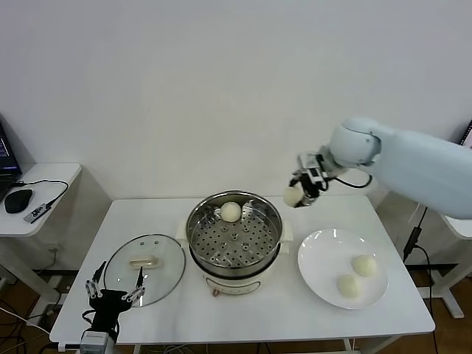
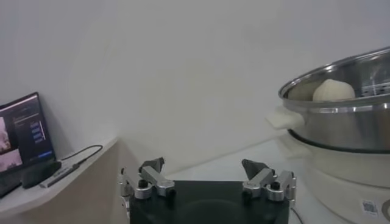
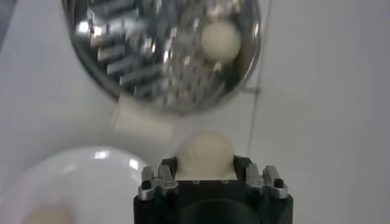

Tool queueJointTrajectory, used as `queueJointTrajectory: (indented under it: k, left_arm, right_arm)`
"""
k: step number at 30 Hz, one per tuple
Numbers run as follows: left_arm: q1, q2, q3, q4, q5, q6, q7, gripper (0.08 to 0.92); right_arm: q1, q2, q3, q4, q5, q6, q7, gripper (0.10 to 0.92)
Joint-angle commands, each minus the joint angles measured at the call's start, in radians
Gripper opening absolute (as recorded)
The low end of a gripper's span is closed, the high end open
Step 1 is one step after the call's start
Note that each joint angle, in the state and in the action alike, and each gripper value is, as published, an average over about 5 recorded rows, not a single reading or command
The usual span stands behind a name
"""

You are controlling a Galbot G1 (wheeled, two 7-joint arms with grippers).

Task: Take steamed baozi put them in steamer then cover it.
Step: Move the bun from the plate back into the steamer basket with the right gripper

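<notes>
The right gripper (image 1: 301, 193) is clamped on one steamed baozi (image 3: 206, 155), held in the air above the table (image 1: 169, 306), with the steamer (image 1: 234, 234) below and to its left, a second baozi (image 1: 231, 212) lying on its perforated tray. Below the gripper, two more buns (image 1: 364, 265) sit on the white plate (image 1: 318, 258). Well apart from it, the left gripper (image 1: 115, 289) rests with fingers spread just beside the glass cover (image 1: 144, 270), which lies flat on the table left of the steamer.

We see one cream baozi (image 1: 231, 212) inside the open steel steamer (image 1: 234, 234) at frame centre. Its glass cover (image 1: 144, 268) lies flat at lower left. Two buns (image 1: 357, 275) rest lower right, and a fourth (image 1: 293, 195) hangs above.
</notes>
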Motion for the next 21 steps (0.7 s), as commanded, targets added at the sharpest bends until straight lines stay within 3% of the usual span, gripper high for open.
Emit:
queueJointTrajectory:
  k: [1, 10, 21]
  left_arm:
    - [-0.001, -0.002, 0.0, 0.0, 0.001, 0.001, 0.001, 0.823]
    - [-0.008, -0.011, -0.001, 0.008, 0.006, 0.0, 0.001, 0.823]
    - [-0.011, -0.012, -0.008, 0.016, 0.006, -0.001, 0.001, 0.823]
  right_arm:
    - [0.001, 0.242, -0.035, -0.014, 0.185, -0.096, 0.088, 0.594]
    - [-0.109, 0.404, -0.027, -0.137, 0.201, -0.153, 0.148, 0.594]
    - [-0.191, 0.458, -0.035, -0.215, 0.15, -0.169, 0.157, 0.594]
